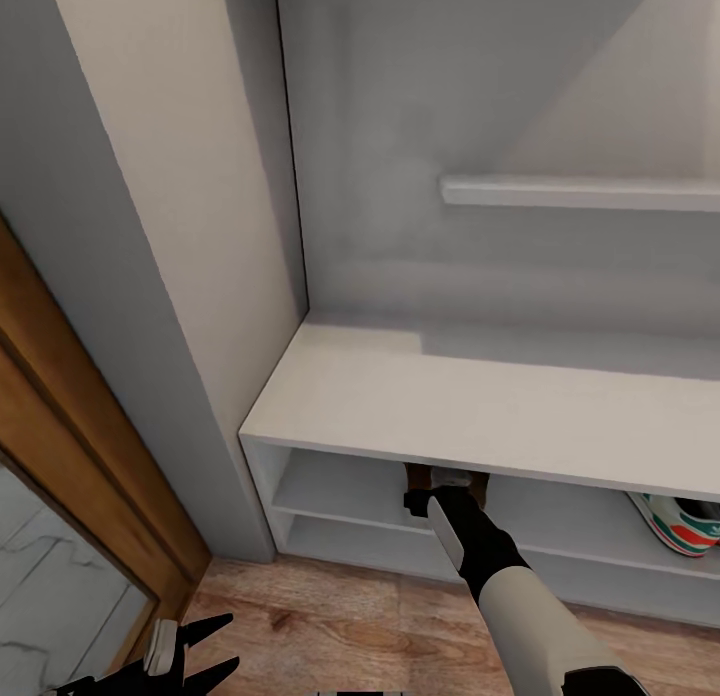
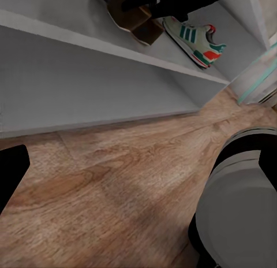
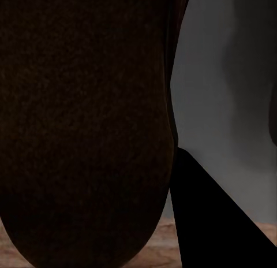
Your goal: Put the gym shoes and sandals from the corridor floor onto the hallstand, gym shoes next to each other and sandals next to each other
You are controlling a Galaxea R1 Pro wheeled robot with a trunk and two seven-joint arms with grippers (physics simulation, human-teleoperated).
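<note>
Hallstand (image 1: pixel 420 406) was pale grey. Gym shoe (image 1: pixel 680 524) was white w/ teal-green stripes & an orange-red heel patch. Sandal (image 2: pixel 135 19) was brown; its sole (image 3: pixel 86 123) was v. dark brown. Corridor floor (image 2: pixel 115 193) was light brown wood-grain.

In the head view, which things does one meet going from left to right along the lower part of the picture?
Wooden door frame → left tool → sandal at the right tool, in the hallstand's upper tier → gym shoe on the same tier.
</note>
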